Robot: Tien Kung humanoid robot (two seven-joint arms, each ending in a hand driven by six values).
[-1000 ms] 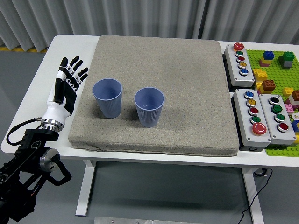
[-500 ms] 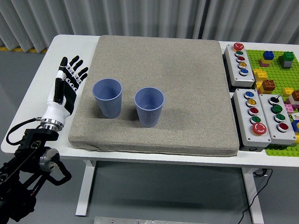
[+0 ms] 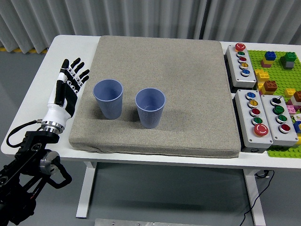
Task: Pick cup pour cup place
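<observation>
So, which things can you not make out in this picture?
- Right hand: not in the head view at all.
- Cup contents: the left cup and the right cup show only shaded insides; whether they hold anything cannot be told.
- Brick board: cut off by the right edge.
- Button boxes: any labels are too small to read.

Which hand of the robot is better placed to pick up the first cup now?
Probably the left. The left hand is open over the table, just left of the left blue cup on the grey mat. The right hand is not in view.
</observation>
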